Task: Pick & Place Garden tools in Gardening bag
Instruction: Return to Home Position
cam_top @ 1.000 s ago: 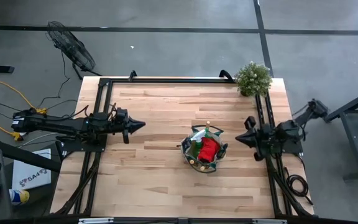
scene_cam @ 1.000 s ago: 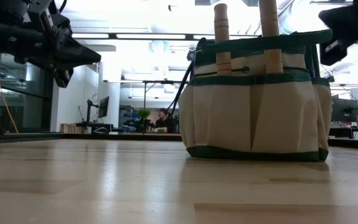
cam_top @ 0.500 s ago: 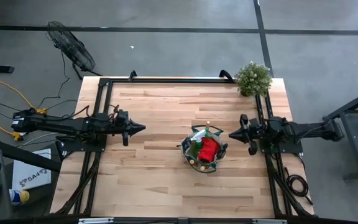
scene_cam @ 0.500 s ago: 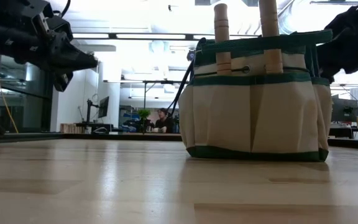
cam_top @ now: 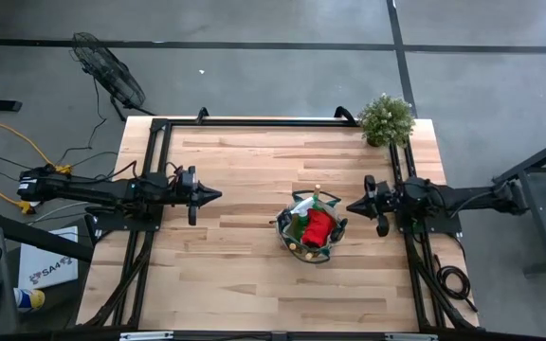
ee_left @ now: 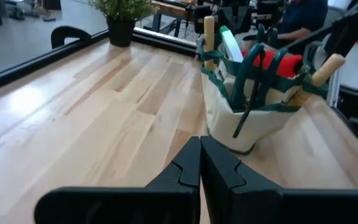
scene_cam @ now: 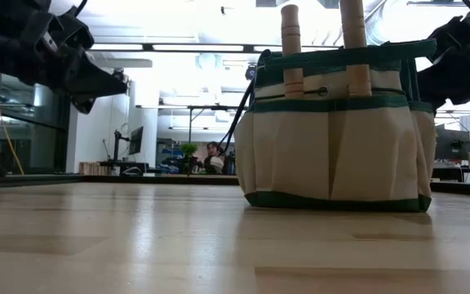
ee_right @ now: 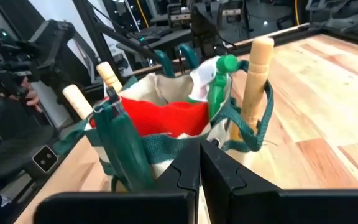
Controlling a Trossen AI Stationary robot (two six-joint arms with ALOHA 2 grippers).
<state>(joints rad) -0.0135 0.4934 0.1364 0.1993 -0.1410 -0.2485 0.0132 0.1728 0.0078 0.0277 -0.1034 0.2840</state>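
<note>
Light wood-plank table (cam_top: 245,275), high view: small round beige fabric gardening bag w/ dark green trim (cam_top: 309,230) stands right of centre, bright red glove (cam_top: 318,227) inside on top. Well left of bag hovers left gripper (cam_top: 214,195); right gripper (cam_top: 353,206) is just beside bag's right side. Bushy green potted plant (cam_top: 386,119) sits at far right corner.

Low view: bag upright, two pale wooden tool handles (scene_cam: 353,33) sticking up out of it. Both grippers are up off the tabletop. A person (scene_cam: 215,158) far back in room.

Left wrist view: left fingers (ee_left: 185,171) pressed together, nothing btwn them. Bag ahead, green spray bottle (ee_left: 232,43) in it.

Right wrist view: right fingers (ee_right: 219,174) likewise closed & empty, bag close in front, packed w/ tools.
</note>
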